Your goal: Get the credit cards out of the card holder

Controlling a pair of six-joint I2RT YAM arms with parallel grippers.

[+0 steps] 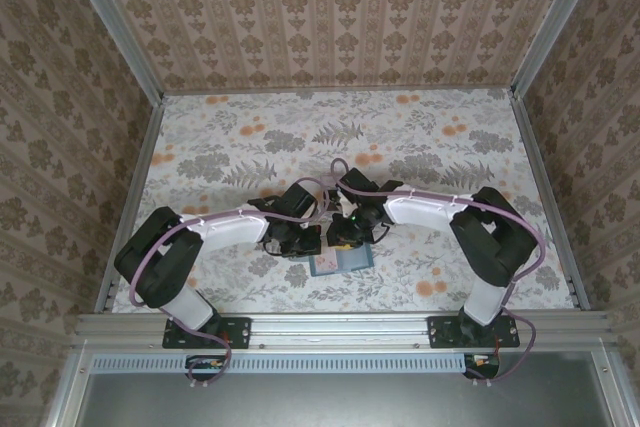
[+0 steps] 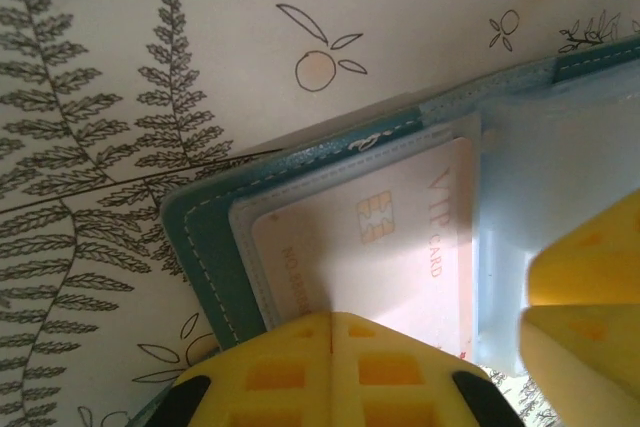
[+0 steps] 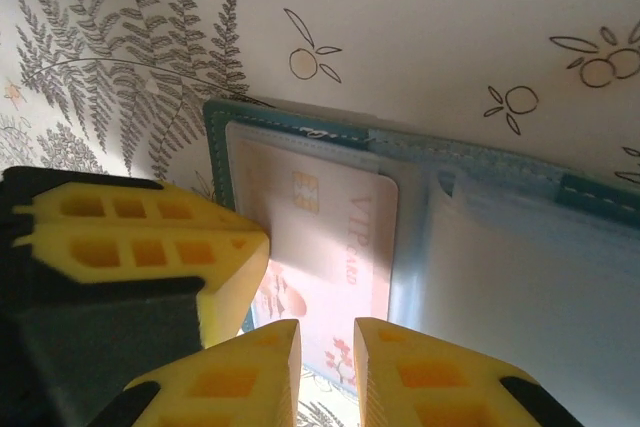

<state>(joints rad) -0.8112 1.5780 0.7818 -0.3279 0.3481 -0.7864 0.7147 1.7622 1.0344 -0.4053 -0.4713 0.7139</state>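
Note:
The teal card holder [image 1: 343,264] lies open on the flowered cloth between both arms. In the left wrist view its stitched teal edge [image 2: 200,237] frames a clear pocket holding a pale pink credit card [image 2: 400,237] with a chip and "VIP CARD" lettering. My left gripper [image 2: 331,319] is shut, its yellow tips resting on that card's near end. In the right wrist view the credit card [image 3: 340,227] reaches toward my right gripper [image 3: 327,332], whose jaws stand a narrow gap apart over the card's lower edge, pinching nothing. The left gripper's fingers [image 3: 150,237] sit beside it.
The card holder's right half is a stack of clear blue-tinted sleeves [image 3: 520,277]. The table [image 1: 230,137] has patterned walls on three sides and a metal rail at the near edge. Both grippers [image 1: 300,244] [image 1: 347,237] crowd close together over the holder.

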